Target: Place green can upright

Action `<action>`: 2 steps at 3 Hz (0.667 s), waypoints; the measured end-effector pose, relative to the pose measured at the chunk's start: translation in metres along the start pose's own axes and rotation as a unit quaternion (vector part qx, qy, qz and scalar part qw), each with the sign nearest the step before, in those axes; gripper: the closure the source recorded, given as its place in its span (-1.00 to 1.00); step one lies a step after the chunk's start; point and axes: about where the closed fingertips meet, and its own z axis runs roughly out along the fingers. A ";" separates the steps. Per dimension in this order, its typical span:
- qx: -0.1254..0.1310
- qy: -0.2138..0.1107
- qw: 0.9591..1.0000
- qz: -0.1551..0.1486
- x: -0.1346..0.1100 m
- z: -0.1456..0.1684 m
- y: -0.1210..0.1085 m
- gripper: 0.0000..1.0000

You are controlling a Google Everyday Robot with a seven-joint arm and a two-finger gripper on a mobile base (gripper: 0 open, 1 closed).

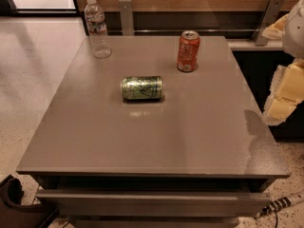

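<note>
Well apart: green can [142, 88] on side, table [142, 141] centre; gripper [279, 107] off right edge, open and empty.

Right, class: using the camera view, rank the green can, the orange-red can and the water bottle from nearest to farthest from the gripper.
The gripper hangs beside the table, off its right edge.
1. Orange-red can, upright, back right of centre.
2. Green can, lying on its side mid-table.
3. Water bottle, upright, far back-left corner.
</note>
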 end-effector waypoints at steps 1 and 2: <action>0.000 0.000 1.000 0.000 0.000 0.000 0.000 -1.00; 0.000 0.004 1.000 -0.017 -0.013 0.001 -0.009 -1.00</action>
